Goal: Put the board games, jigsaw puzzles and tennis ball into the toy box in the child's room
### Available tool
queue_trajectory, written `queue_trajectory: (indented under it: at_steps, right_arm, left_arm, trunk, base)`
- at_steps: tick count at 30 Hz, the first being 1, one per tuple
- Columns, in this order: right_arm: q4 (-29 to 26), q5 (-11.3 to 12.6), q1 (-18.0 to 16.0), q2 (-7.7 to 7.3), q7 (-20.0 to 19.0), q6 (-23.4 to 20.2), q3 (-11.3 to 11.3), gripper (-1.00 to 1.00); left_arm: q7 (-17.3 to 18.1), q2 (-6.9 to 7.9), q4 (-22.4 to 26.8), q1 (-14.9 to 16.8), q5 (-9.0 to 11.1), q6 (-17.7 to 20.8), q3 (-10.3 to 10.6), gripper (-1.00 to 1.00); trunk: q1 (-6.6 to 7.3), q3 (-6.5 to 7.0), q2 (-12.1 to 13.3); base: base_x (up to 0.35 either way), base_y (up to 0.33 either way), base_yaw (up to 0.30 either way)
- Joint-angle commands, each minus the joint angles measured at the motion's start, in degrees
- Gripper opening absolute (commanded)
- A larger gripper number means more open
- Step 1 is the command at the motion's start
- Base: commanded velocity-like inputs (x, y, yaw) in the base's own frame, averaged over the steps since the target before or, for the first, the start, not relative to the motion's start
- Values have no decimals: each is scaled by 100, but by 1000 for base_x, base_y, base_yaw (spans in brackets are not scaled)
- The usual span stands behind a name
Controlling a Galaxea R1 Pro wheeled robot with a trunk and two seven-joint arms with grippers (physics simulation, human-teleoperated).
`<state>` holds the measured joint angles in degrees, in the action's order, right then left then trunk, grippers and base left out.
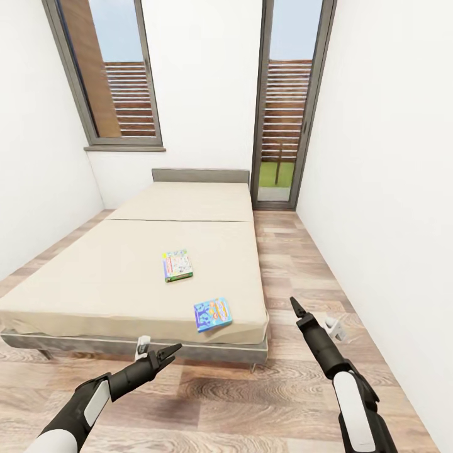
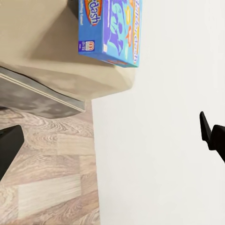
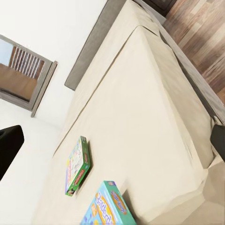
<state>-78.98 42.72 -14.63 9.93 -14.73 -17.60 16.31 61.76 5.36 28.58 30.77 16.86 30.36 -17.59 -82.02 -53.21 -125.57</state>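
Two board games lie on the cream bed (image 1: 113, 277). One is blue with cartoon art (image 1: 212, 314) (image 2: 110, 28) (image 3: 105, 208) and sits near the bed's front right corner. The other is pale with a green edge (image 1: 178, 265) (image 3: 77, 166) and lies further in. My left gripper (image 1: 171, 352) (image 2: 110, 140) hangs open over the floor just before the bed's front edge, below the blue box. My right gripper (image 1: 294, 306) (image 3: 112, 145) stands open to the right of that corner, holding nothing. The table, toy box, jigsaw puzzles and tennis ball are out of view.
A wood-plank floor strip (image 1: 296, 264) runs between the bed and the white right wall (image 1: 390, 189). A glass door (image 1: 286, 126) and a window (image 1: 113, 75) stand at the far end. A small white part of my right arm shows by the gripper.
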Motion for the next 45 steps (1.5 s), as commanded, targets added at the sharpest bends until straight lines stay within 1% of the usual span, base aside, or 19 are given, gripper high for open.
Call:
queue_trajectory:
  at_steps: [1,12,21,29,38,45]
  right_arm:
    - [6,45,-5,7,-33,-44,22,100]
    - [39,35,-5,7,-80,-2,30,100]
    - [41,35,-5,7,-82,12,29,100]
    - [41,35,-5,7,-89,19,30,100]
    - [41,35,-5,7,-87,20,30,100]
    - [41,35,-5,7,-91,18,30,100]
  left_arm:
    - [6,0,-2,2,19,51,-7,100]
    - [-63,-11,-2,4,11,52,-5,100]
    - [-63,-9,-2,1,10,44,-1,100]
    - [-67,-16,-2,1,10,50,-7,100]
    - [-68,-18,-2,1,10,45,-4,100]
    - [-71,-18,-2,2,10,47,-7,100]
  trunk:
    - [1,-5,-2]
    - [1,-5,-2]
    - [1,-5,-2]
    - [1,-5,-2]
    - [1,-5,-2]
    - [1,-5,-2]
  base:
    - [1,0,0]
    - [136,28,0]
    - [25,-1,0]
    - [106,-115,0]
    - [24,-35,0]
    - [2,-194,0]
